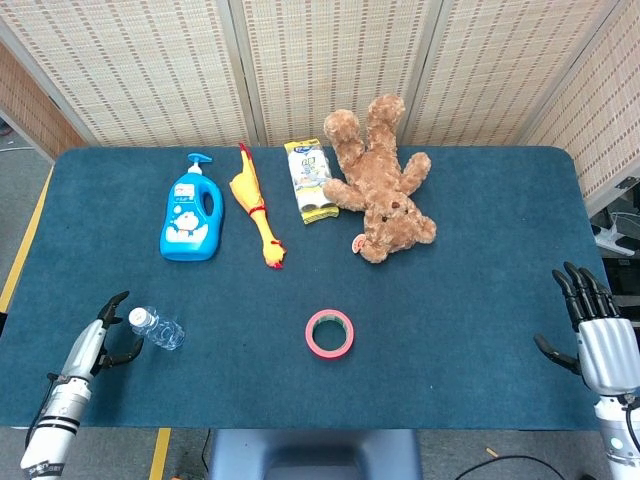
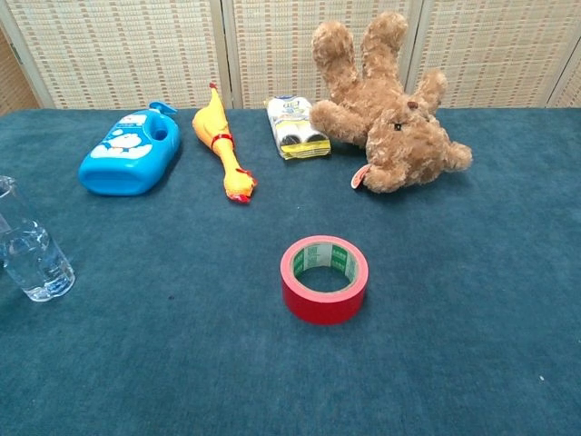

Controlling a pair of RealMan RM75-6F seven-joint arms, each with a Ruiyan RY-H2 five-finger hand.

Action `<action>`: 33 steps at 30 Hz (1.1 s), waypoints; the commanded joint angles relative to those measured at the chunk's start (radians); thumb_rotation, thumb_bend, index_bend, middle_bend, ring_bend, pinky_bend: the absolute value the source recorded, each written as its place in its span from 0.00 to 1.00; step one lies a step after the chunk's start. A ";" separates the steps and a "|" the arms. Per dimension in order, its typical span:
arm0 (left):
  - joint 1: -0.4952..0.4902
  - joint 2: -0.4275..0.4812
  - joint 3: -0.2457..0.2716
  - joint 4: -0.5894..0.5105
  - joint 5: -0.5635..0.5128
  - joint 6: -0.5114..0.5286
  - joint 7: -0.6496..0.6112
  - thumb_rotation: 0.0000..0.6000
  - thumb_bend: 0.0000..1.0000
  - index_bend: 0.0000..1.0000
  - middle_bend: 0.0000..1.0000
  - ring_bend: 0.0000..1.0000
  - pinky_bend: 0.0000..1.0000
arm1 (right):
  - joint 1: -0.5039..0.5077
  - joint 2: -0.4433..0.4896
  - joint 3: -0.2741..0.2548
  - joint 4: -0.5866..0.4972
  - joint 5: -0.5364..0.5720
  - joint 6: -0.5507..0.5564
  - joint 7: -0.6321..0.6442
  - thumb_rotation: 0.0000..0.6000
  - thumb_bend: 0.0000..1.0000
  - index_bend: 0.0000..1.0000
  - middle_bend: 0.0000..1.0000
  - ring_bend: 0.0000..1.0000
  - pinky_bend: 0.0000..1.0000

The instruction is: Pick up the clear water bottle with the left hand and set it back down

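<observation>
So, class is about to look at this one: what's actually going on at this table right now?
A two-armed robot is going for the clear water bottle, which stands upright near the table's front left corner. Its left hand is right beside the bottle, fingers apart, not gripping it yet. The right hand is open at the far right edge, holding nothing. A red tape roll, teddy bear, rubber chicken and blue bottle lie untouched.

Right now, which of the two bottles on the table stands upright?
The clear water bottle, at the near left by the left hand. The blue bottle lies flat on its side further back.
</observation>
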 commanded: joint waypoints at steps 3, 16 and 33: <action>-0.012 0.005 0.009 -0.038 0.034 -0.013 -0.058 1.00 0.38 0.00 0.00 0.01 0.20 | -0.001 0.003 0.000 0.000 -0.006 -0.001 0.005 1.00 0.10 0.00 0.00 0.00 0.16; -0.024 0.040 0.046 -0.085 0.089 -0.037 -0.176 1.00 0.38 0.00 0.01 0.01 0.20 | -0.001 0.004 0.000 -0.005 -0.011 -0.020 -0.005 1.00 0.10 0.00 0.00 0.00 0.16; -0.005 -0.204 -0.044 0.036 -0.008 0.109 -0.186 1.00 0.43 0.36 0.39 0.30 0.20 | 0.003 0.015 0.000 -0.010 -0.012 -0.043 0.006 1.00 0.10 0.00 0.00 0.00 0.16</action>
